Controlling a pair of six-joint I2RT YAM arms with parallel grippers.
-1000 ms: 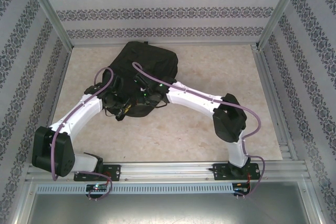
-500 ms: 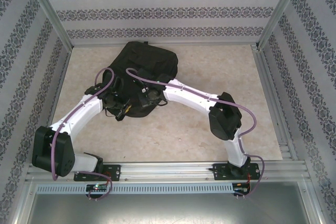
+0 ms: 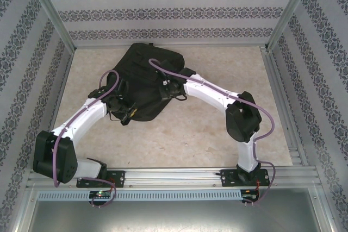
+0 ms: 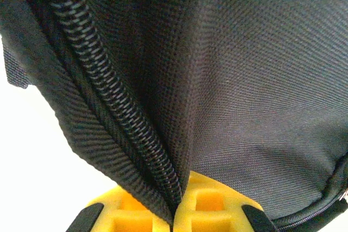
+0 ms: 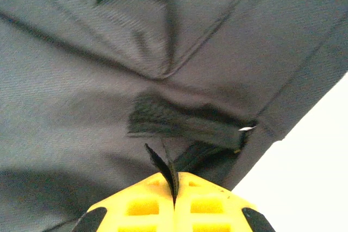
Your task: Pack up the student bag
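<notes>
Black bag (image 3: 145, 61): lies flat on bench (image 3: 217, 134), back-left of centre. Zipper (image 4: 109, 96) runs along bag's fabric edge.
Left claw (image 4: 175, 213): jaws together, clamped on bag at zipper edge, near-left side.
Right claw (image 5: 175, 186): jaws together, clamped on bag at thin fabric tab (image 5: 162, 165), right side.
Both arms extend from near edge, converge over bag.

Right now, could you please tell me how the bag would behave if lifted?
Probably floppy: the bag folds where the left gripper pinches its zipper. It would likely sag from the right gripper. The coarse weave probably won't slip.
</notes>
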